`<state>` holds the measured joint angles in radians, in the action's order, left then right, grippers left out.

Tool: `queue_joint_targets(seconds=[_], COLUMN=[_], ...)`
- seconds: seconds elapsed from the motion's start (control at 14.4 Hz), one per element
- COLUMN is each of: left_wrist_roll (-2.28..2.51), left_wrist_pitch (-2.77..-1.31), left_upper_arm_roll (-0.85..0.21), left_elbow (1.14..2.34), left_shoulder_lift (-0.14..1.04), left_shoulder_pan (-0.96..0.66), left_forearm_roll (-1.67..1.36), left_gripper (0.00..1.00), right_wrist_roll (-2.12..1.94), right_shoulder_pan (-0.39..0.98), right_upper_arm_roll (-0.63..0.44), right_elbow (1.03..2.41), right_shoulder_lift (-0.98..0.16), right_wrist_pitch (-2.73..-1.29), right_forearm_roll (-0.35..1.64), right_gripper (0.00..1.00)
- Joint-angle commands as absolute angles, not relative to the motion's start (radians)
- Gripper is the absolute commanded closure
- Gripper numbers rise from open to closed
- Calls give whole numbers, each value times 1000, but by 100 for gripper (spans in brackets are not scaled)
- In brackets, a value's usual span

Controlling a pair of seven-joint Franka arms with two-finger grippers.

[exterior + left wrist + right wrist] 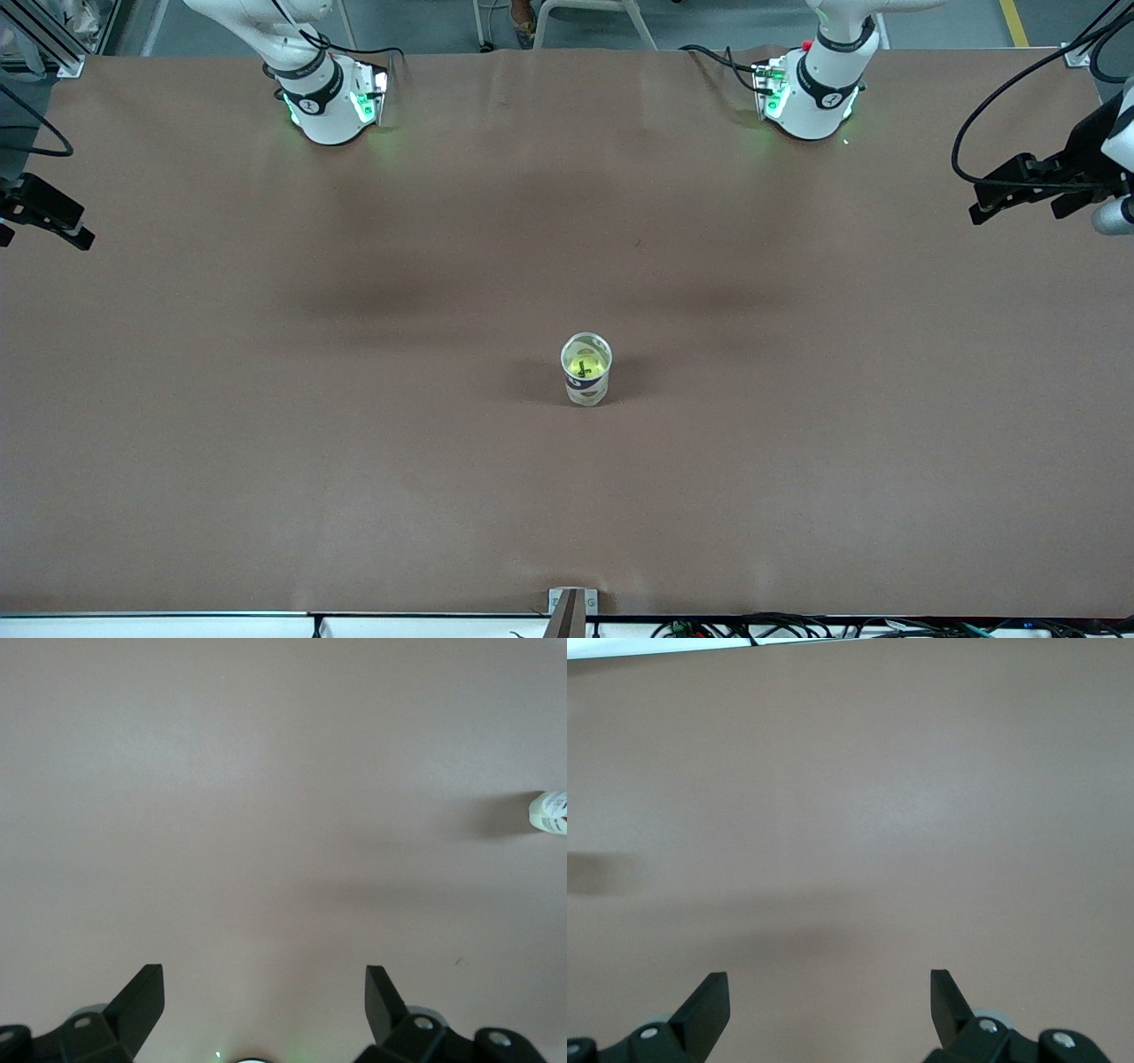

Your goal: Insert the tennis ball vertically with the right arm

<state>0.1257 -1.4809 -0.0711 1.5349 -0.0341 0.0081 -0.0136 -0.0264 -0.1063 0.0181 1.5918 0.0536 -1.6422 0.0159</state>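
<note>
A clear upright tube can (586, 385) with a dark label stands on the brown table near its middle, toward the front camera. A yellow-green tennis ball (588, 360) sits inside it, seen through the open top. The can also shows at the edge of the left wrist view (551, 812). My left gripper (264, 979) is open and empty over bare table, well away from the can. My right gripper (829, 983) is open and empty over bare table, with no can in its view. Both grippers show in the front view.
The two arm bases (328, 97) (811, 93) stand at the back of the table. Black grippers hang over each end of the table (44, 217) (1045, 182). A small bracket (571, 610) sits at the front edge.
</note>
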Motion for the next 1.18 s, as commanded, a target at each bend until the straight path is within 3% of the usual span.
queue_joint_targets(seconds=[0.0,0.35,0.62,1.11], left_wrist_roll=[137,141,141,97], left_wrist_pitch=[-1488,-1555,-1555,-1517], left_upper_arm_roll=[-75,-103,-150,-138], left_elbow=[1611,1704,1703,1647], left_shoulder_lift=[-109,-172,-164,-123], left_shoulder_pan=[17,20,23,31], left_forearm_roll=[-6,3,3,6], left_gripper=[0,0,0,0], right_wrist_roll=[-20,-17,-28,-29], right_shoulder_pan=[-118,-123,-118,-120], right_upper_arm_roll=[18,18,20,20], right_elbow=[1611,1606,1606,1620], right_shoulder_lift=[74,72,71,71], right_wrist_pitch=[-1658,-1637,-1631,-1643], right_forearm_roll=[9,12,3,2], right_gripper=[0,0,0,0])
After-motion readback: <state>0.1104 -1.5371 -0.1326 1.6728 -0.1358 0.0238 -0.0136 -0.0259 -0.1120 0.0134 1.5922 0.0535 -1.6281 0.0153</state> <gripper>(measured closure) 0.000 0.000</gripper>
